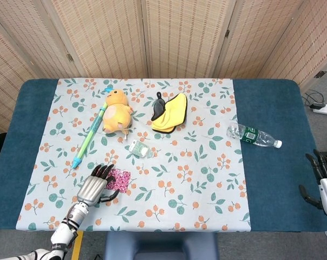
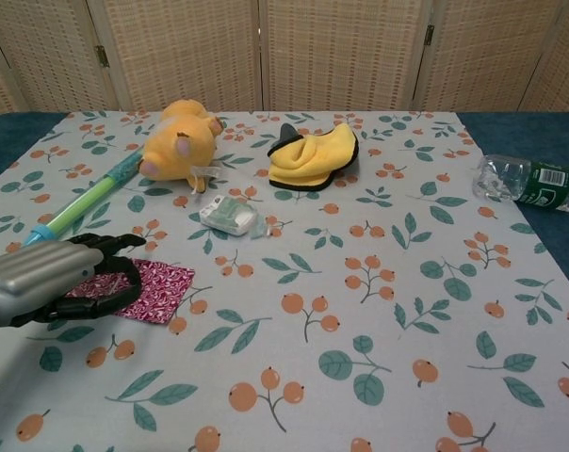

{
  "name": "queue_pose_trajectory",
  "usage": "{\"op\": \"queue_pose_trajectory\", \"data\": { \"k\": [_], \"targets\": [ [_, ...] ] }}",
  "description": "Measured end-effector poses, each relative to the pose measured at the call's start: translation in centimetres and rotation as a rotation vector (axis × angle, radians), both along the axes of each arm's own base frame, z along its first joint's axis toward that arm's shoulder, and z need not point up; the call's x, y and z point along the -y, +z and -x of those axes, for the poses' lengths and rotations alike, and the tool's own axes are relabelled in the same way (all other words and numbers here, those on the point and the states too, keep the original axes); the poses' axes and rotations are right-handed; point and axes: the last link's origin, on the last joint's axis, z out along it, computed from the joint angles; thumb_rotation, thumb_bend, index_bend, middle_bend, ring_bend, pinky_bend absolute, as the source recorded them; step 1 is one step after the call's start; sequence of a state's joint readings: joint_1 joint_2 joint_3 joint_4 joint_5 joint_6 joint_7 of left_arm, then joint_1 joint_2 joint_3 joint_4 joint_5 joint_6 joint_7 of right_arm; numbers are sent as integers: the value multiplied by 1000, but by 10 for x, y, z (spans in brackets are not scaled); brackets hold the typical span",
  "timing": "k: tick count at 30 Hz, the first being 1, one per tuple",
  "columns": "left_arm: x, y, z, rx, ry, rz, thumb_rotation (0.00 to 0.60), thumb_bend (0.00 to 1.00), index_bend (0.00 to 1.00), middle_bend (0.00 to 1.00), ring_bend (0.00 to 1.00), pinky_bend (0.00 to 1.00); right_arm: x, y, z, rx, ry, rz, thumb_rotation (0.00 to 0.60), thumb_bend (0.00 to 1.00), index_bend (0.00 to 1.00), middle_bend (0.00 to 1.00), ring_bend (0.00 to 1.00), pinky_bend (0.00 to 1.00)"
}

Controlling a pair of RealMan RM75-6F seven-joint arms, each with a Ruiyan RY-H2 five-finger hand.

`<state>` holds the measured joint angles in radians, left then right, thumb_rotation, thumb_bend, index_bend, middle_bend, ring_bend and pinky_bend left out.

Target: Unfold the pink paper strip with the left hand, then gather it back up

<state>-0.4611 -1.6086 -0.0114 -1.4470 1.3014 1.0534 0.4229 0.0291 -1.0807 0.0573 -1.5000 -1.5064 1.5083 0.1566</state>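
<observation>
The pink patterned paper strip (image 1: 121, 179) lies folded and flat on the floral cloth near the table's front left. It also shows in the chest view as the pink paper (image 2: 160, 286). My left hand (image 1: 95, 184) reaches in from the front left, its curved fingers (image 2: 104, 244) and thumb arching over the paper's left end. The paper stays flat on the cloth and nothing is lifted. My right hand (image 1: 322, 180) hangs off the table's right edge with its fingers apart, holding nothing.
A green and blue pen (image 1: 89, 136) lies just behind the left hand. Farther back are a small wrapped packet (image 1: 139, 148), an orange plush toy (image 1: 117, 111) and a yellow cloth (image 1: 170, 112). A plastic bottle (image 1: 253, 135) lies at the right.
</observation>
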Motion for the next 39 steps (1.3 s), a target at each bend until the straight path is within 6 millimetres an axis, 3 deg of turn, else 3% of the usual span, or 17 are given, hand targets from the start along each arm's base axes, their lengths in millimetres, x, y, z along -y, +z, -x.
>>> {"op": "queue_pose_trajectory", "data": {
  "k": [17,26,31,35,39],
  "targets": [
    [-3,-13,-34,15,-70,32,26,366,317,0,0,0,-2,3,3,3,-7,10,600,397,0,0,0,0],
    [-12,-6,-31,10,-44,7,35,367,305,0,0,0,-2,4,6,7,-12,12,600,397,0,0,0,0],
    [-19,15,-25,29,-23,-54,201,389,300,0,0,0,-2,5,4,5,-5,14,600,397,0,0,0,0],
    [-22,32,-19,54,-8,-70,261,394,293,0,0,0,0,4,3,7,3,10,600,397,0,0,0,0],
    [-23,41,-14,43,-4,-59,384,393,280,0,0,0,-1,3,2,8,7,6,600,397,0,0,0,0]
  ]
}}
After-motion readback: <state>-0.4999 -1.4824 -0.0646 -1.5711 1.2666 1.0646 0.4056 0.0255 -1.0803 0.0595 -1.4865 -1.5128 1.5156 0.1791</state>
